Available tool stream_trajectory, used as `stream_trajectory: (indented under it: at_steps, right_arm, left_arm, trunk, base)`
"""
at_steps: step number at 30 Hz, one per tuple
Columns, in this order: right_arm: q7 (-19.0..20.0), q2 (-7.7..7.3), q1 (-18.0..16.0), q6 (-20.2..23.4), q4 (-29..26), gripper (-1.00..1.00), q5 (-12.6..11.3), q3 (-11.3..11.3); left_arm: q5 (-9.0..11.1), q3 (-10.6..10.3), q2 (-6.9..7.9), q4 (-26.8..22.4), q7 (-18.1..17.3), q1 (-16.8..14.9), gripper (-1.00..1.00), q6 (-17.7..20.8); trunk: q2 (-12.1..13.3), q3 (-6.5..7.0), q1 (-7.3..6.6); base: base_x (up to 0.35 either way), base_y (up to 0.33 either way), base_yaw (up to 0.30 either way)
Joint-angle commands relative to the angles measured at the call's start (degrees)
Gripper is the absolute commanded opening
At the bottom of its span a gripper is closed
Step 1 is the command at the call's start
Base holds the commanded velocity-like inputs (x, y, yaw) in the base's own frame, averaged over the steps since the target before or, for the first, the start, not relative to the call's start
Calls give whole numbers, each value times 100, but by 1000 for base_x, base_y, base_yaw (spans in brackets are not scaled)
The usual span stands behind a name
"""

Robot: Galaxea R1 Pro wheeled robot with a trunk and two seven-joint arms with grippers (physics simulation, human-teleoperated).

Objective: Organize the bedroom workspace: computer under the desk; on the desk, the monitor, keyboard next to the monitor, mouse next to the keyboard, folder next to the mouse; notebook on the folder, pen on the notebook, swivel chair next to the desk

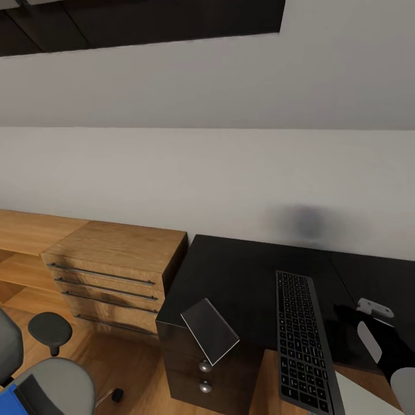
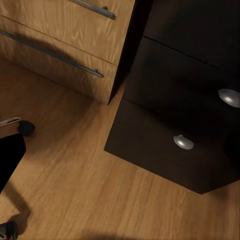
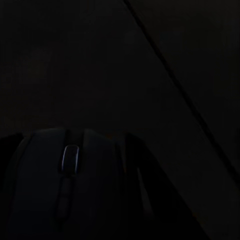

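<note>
The black keyboard (image 1: 300,340) lies lengthwise on the black desk (image 1: 248,276). Just right of it my right gripper (image 1: 347,321) hovers low over the desk top. In the right wrist view the dark mouse (image 3: 50,190) sits close up between dark fingers that seem shut on it. The thin grey notebook (image 1: 209,330) rests tilted on the desk's front left corner, partly overhanging it. At the lower left stands the swivel chair (image 1: 63,383) with its black armrest (image 1: 51,329). The blue folder (image 1: 8,403) lies on its seat beside a dark flat shape.
A light wooden dresser (image 1: 115,259) with bar handles stands against the wall left of the desk. The desk's dark drawer unit (image 2: 170,100) with silver knobs (image 2: 183,142) meets the dresser (image 2: 60,45) over wooden floor (image 2: 100,190). A chair castor (image 2: 25,127) shows nearby.
</note>
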Motion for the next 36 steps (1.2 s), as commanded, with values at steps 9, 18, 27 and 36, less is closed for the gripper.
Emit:
stream_trajectory:
  at_steps: [9, 18, 27, 36]
  right_arm:
    - [-419, 6, -1, 24, 15, -100, -65, 12]
    - [-488, 7, -1, 19, 16, -100, -71, 21]
    - [-480, 7, -1, 20, 8, -100, -72, 22]
    - [-487, 7, -1, 18, 8, -100, -66, 22]
  left_arm:
    - [57, -9, 40, -35, -10, 25, 100, -5]
    - [60, -9, 42, -35, -10, 25, 100, -5]
    - [59, -9, 42, -35, -10, 25, 100, -9]
    - [57, -9, 42, -35, -10, 25, 100, -10]
  trunk:
    - [-3, -5, 0]
    - [-3, -5, 0]
    - [-324, -148, 176]
    - [-324, -148, 176]
  base:
    - [0, 0, 0]
    - [0, 0, 0]
    - [0, 0, 0]
    - [0, 0, 0]
